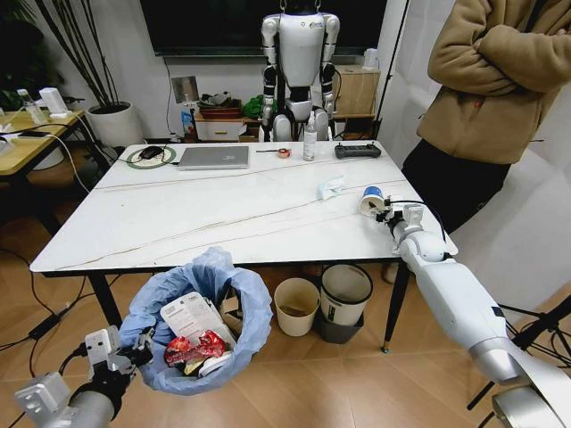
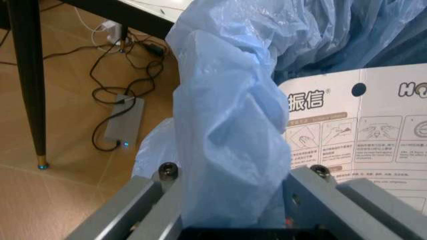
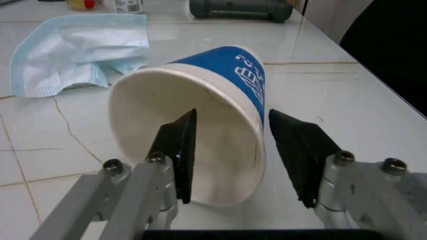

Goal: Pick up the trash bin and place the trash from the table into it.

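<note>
- My right gripper [image 3: 230, 150] reaches across the glossy white, faintly veined table [image 1: 223, 214] to its 3 o'clock edge, where a blue-and-white paper cup [image 3: 200, 120] lies on its side, mouth toward my wrist.
- One black finger [image 3: 179, 150] sits inside the cup's mouth and the other outside its blue wall, with a gap showing on the outer side; the jaws stand parted, straddling the rim but not yet pinching it, by my reading.
- A crumpled light-blue face mask [image 1: 332, 186] lies on the tabletop just left of the cup, toward 10 o'clock, apparently awaiting its turn.
- My left gripper [image 1: 125, 357] holds the small dark round trash bin with its crinkly light-blue plastic bag [image 1: 201, 321] below the table's 6 o'clock edge, clamped on a fold of the bag at the rim, so the opening faces up for drops.
- Inside the bin rest a flat white printed packet [image 1: 192, 316] and a crumpled red snack wrapper.
- A grey laptop [image 1: 214, 157] sits at the far edge, near 12 o'clock, apart from the litter.
</note>
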Available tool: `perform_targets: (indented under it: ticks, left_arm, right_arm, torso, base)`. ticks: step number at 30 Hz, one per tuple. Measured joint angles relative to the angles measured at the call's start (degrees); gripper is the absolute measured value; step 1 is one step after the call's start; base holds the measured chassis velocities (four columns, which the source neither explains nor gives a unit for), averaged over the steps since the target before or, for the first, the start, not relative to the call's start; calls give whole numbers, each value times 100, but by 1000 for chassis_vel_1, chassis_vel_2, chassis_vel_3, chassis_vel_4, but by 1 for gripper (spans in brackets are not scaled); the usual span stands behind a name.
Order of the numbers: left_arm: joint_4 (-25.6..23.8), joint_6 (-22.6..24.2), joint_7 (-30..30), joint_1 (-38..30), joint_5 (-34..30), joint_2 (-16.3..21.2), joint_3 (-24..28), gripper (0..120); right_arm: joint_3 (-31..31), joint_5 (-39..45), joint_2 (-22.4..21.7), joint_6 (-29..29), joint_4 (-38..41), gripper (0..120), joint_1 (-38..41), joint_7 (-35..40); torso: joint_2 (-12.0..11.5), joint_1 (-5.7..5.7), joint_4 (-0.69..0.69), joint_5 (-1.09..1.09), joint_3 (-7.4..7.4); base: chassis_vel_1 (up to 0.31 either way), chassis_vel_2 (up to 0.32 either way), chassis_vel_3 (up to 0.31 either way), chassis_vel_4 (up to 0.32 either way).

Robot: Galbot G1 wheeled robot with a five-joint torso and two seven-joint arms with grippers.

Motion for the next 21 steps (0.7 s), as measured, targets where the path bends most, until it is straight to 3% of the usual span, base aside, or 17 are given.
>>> perform_targets:
  ticks: [10, 21]
  left_arm:
    - [11, -2, 1, -16, -11, 21, 0, 0]
    - [23, 1, 1, -21, 2, 18, 35, 0]
  right_arm:
    - [-2, 17, -17, -2, -9, 2, 7, 1]
    - [20, 225, -183, -66, 420, 0, -110, 0]
  torso:
    - [0, 0, 0, 0, 0]
    - [0, 0, 0, 0, 0]
  base:
    - [0, 0, 0, 0]
    - [0, 0, 0, 0]
